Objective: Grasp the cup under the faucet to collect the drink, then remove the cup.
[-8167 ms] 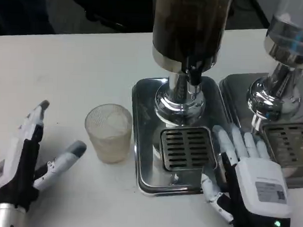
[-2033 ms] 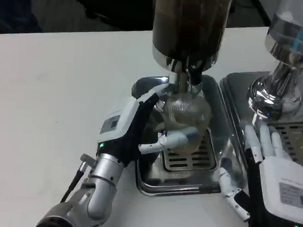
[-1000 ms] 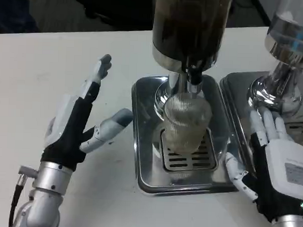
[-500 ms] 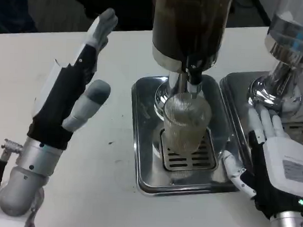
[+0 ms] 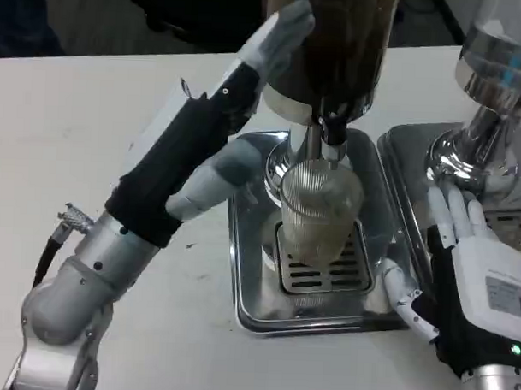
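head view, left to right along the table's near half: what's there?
left hand → cup on the drip tray → right hand → second dispenser's tray at the right edge, partly behind that hand.

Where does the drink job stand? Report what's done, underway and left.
Done: the cup stands on the drip tray grate under the faucet. Underway: the left hand, open, is raised beside the dispenser; the right hand rests open by the tray. Left: dispensing the drink, then removing the cup.

The left hand (image 5: 202, 150) hides the tray's (image 5: 248, 310) left rim; the dispenser (image 5: 330, 43) is cut off above.
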Tool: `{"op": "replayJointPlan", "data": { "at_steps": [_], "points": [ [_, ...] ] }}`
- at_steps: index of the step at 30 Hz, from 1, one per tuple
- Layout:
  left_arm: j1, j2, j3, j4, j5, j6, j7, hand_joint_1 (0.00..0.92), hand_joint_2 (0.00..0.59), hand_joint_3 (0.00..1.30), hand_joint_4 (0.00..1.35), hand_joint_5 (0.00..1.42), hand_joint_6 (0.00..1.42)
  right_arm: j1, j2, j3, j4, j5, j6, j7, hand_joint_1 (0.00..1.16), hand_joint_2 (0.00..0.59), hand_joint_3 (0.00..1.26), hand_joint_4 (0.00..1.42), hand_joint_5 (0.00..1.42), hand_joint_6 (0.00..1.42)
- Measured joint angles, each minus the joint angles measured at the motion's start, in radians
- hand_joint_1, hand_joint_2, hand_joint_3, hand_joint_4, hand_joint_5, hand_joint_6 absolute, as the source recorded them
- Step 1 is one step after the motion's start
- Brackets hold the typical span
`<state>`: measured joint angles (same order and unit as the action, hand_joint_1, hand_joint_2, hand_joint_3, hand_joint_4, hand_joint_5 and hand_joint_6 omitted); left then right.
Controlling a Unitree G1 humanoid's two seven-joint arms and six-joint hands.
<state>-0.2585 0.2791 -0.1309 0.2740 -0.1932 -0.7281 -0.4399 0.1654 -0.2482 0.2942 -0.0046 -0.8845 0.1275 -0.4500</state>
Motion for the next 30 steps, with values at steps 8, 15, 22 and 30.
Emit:
{"op": "replayJointPlan", "data": {
  "at_steps": [8,15,22,30],
  "points": [
    [-0.067,-0.062,-0.007,0.051,0.014,0.013,-0.045,0.0,0.072,0.0,0.0,0.0,0.0,0.01,0.015,-0.001,-0.003,-0.001,0.012,-0.003,0.16,0.489,0.02,0.0,0.0,0.13],
    [-0.112,-0.083,-0.008,0.137,0.047,0.014,-0.083,0.0,0.075,0.0,0.0,0.0,0.0,0.03,0.041,0.0,-0.024,-0.007,0.025,-0.011,0.16,0.489,0.02,0.0,0.0,0.13],
    [-0.099,-0.087,-0.02,0.116,0.059,0.01,-0.109,0.0,0.078,0.0,0.0,0.02,0.0,0.036,0.041,-0.006,-0.028,-0.006,0.029,-0.012,0.16,0.489,0.02,0.0,0.0,0.13],
    [-0.063,-0.07,-0.044,0.07,0.13,-0.026,-0.101,0.0,0.084,0.0,0.0,0.06,0.03,0.035,0.041,-0.005,-0.028,-0.004,0.028,-0.012,0.16,0.489,0.02,0.0,0.0,0.14]
  ]
}}
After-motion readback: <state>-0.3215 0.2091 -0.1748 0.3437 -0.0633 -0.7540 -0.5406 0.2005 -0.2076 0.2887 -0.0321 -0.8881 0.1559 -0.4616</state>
